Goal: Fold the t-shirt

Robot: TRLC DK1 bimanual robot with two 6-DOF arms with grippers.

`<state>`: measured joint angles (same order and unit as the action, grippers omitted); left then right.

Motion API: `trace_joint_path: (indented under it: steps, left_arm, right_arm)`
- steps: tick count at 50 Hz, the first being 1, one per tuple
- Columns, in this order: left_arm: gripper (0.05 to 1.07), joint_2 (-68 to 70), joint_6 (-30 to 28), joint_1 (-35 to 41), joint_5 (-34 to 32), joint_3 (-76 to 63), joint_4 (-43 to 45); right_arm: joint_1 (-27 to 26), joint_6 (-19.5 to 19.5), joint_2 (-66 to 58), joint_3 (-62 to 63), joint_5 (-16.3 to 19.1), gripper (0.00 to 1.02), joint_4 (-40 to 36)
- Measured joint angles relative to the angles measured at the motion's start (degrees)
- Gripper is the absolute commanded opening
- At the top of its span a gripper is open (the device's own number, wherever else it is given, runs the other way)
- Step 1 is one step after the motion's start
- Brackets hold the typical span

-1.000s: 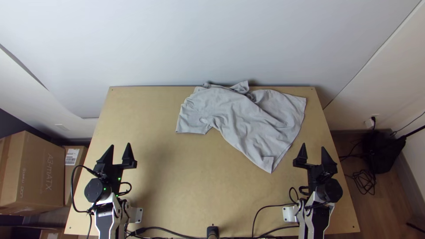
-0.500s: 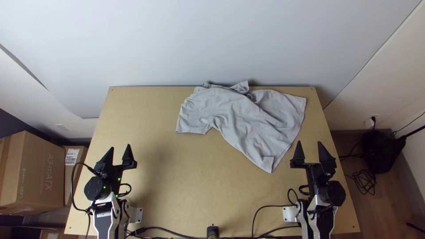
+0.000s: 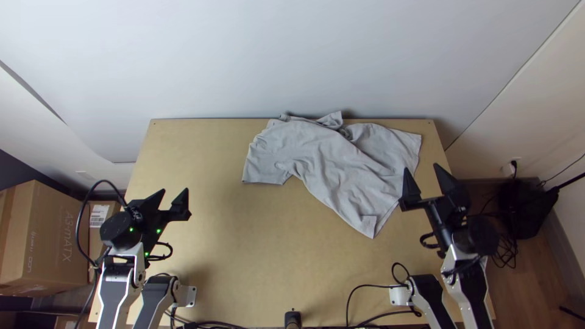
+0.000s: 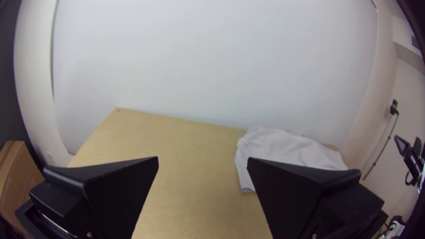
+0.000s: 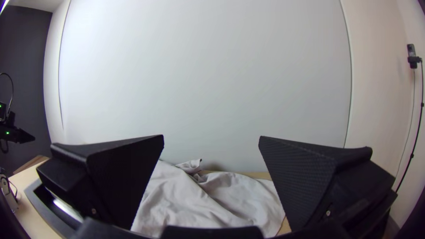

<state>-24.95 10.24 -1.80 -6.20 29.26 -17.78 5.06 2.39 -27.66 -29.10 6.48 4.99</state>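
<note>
My left gripper (image 3: 175, 194) is open over the table's left part, well away from the cloth; in the left wrist view the same left gripper (image 4: 202, 160) has nothing between its fingers. My right gripper (image 3: 421, 170), also open, is above the table's right side by the shirt's right edge; in the right wrist view the right gripper (image 5: 211, 138) holds nothing. The grey t-shirt (image 3: 329, 161) lies wrinkled at the table's back, centre to right, partly bunched along its far edge, with a small corner turned over at its near tip. The shirt (image 4: 283, 148) also shows in the left wrist view.
The light wooden table (image 3: 244, 244) has bare surface at its left, middle and front. A white wall (image 3: 292, 55) rises behind its far edge. Cables (image 3: 350, 304) run along the front edge. Cardboard boxes (image 3: 49, 237) stand beyond the left side.
The right gripper has moved up the picture towards the table's back, alongside the shirt. The left gripper has turned slightly and shifted a little up the picture. The shirt lies unchanged.
</note>
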Motion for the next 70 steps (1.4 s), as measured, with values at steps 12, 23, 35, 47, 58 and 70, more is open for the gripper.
trace_joint_path:
  steps: [12,23,35,47,58,70]
  left_arm:
    - [1.02,-11.1,0.0,13.0,0.0,9.0,-10.8]
    - [1.02,-13.6,0.9,24.9,-0.1,15.8,-21.4]
    - [1.02,-10.6,-1.0,34.2,-1.3,17.2,-30.3]
    - [1.02,-11.1,-1.5,35.2,-1.3,17.2,-31.2]
    - [1.02,-13.4,-1.7,35.2,-1.3,17.2,-31.4]
    - [1.02,-15.2,-2.4,35.2,-1.3,17.2,-32.4]
  right_arm:
    - [7.5,-1.2,-17.4,-15.9,0.0,0.99,-4.4]
    - [14.8,-1.4,-34.9,-33.0,-0.1,0.99,-12.0]
    - [23.1,0.9,-55.4,-51.4,-0.1,0.99,-20.1]
    - [31.1,4.7,-72.7,-63.4,-0.1,0.99,-22.3]
    - [35.9,10.1,-88.0,-76.1,-0.1,0.99,-28.0]
    - [36.6,12.9,-99.8,-83.2,-2.8,0.98,-31.7]
